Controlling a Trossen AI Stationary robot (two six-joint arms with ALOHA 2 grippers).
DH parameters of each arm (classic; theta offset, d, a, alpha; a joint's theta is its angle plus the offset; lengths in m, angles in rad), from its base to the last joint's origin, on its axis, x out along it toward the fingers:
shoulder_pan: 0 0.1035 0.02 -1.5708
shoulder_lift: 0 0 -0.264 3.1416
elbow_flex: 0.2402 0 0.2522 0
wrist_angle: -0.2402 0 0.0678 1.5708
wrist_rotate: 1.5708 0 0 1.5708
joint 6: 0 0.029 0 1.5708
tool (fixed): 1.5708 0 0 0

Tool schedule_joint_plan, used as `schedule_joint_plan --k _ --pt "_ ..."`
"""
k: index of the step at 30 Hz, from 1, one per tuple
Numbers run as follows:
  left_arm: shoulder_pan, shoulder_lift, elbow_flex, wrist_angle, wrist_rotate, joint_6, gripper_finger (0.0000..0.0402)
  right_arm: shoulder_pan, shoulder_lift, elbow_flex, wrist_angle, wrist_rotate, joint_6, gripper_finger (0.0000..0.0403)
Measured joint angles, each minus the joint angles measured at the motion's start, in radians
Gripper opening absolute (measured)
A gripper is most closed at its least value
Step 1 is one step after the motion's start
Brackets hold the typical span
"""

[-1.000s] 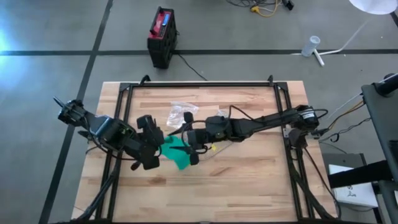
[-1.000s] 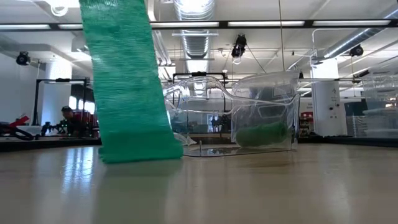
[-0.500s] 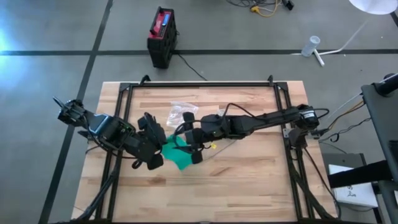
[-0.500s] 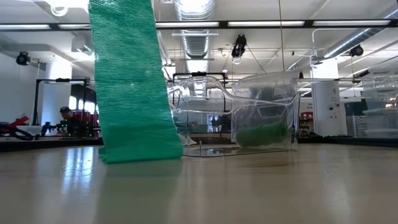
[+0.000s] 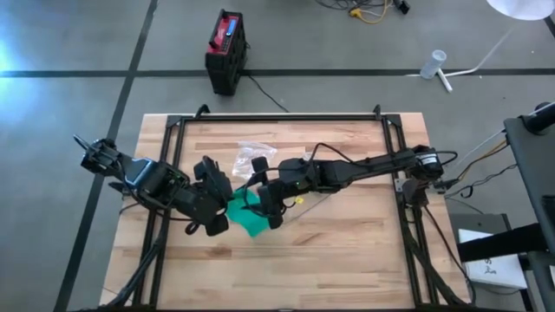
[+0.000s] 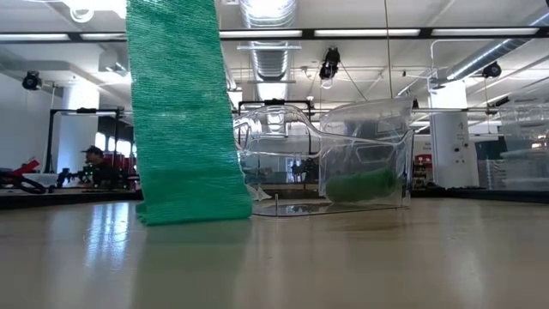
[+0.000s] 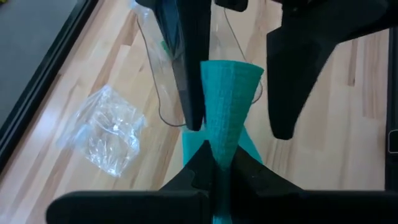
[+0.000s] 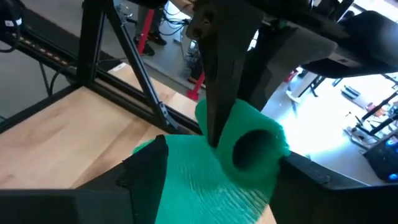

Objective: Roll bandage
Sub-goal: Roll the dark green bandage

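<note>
While the two grippers meet near the centre of the high view, the roll is only partly made. The left gripper has its fingers pinched shut on the green bandage, clamping the narrow end of a loose tube; the left wrist view shows that tube widening away from its fingers toward the other arm. The right gripper faces it, its two fingers spread on either side of the tube's open mouth without, as far as I can tell, pressing it.

A good length is left unrolled. In the low view a wide green strip hangs from the top left of the frame down to the table, where its foot bunches. In the right wrist view flat cloth spreads below the tube.

So winding has begun but most of it remains, by my judgement: the hanging strip must be taken up and the roll tightened.

A clear box stands behind, mid-frame.
</note>
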Motion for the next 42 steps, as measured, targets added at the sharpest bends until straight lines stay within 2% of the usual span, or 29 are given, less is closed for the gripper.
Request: schedule_joint_plan --k 2,7,12,17,25,38,42 --pt "0.002 0.004 0.000 0.002 0.000 0.000 0.0010 0.000 -0.001 0.000 0.000 0.008 0.000 0.0240" --pt "0.002 0.019 0.000 0.003 0.008 0.006 0.0010 0.001 -0.013 0.000 -0.013 0.110 -0.026 0.0262" --pt "0.002 0.026 0.000 0.005 0.008 0.013 0.0010 0.000 -0.014 0.000 -0.019 0.063 0.006 0.0272" --pt "0.003 0.026 0.000 0.005 0.002 0.014 0.0010 0.010 -0.011 0.000 -0.007 0.034 0.014 0.0262" --pt "0.005 0.026 0.000 0.010 -0.015 0.047 0.0011 0.009 -0.011 0.000 -0.018 0.035 0.058 0.0193" --pt "0.004 0.026 0.000 0.016 -0.045 0.151 0.0011 0.009 -0.011 0.000 -0.006 0.042 0.098 0.0018" --pt "0.000 0.023 0.000 0.007 -0.079 0.175 0.0023 0.008 -0.011 0.013 -0.013 0.047 0.106 0.0012"
